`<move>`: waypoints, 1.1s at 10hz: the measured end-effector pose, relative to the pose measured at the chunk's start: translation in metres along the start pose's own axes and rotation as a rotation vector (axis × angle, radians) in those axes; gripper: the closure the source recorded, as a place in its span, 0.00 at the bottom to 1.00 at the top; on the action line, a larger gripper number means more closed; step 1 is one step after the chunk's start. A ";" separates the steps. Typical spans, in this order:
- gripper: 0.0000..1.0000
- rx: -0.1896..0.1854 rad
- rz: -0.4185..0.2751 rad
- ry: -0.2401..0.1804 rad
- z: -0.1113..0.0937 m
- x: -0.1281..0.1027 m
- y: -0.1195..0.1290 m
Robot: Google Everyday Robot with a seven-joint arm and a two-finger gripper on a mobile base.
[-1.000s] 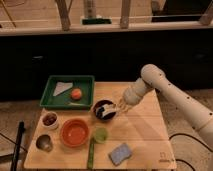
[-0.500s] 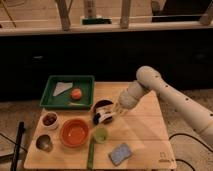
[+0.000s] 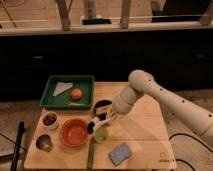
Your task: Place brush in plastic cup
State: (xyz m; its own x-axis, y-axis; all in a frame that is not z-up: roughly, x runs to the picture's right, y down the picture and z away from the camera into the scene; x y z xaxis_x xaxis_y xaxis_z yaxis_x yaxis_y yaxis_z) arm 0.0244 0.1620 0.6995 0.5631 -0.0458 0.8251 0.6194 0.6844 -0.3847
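The gripper (image 3: 106,120) hangs low over the wooden table (image 3: 145,137), shut with no brush in it, and slants just above and left of the small pale lime-green plastic cup (image 3: 101,134). Judging by this, no brush is being carried; next comes moving on past the cup to the orange bowl. An orange bowl (image 3: 74,132), green tray (image 3: 68,91) and blue sponge (image 3: 120,153) share the table; dark cabinets stand behind.
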 end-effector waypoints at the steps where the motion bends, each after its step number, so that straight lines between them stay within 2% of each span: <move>1: 1.00 -0.010 -0.012 -0.001 0.004 -0.005 0.000; 4: 1.00 -0.040 -0.042 0.017 0.015 -0.019 0.004; 9: 1.00 -0.085 -0.076 0.102 0.031 -0.036 0.007; 11: 1.00 -0.099 -0.084 0.111 0.038 -0.040 0.007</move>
State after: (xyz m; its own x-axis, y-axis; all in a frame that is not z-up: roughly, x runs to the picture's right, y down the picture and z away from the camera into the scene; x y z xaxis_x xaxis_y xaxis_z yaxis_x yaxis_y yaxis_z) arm -0.0142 0.1966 0.6798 0.5611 -0.1837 0.8071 0.7145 0.5998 -0.3602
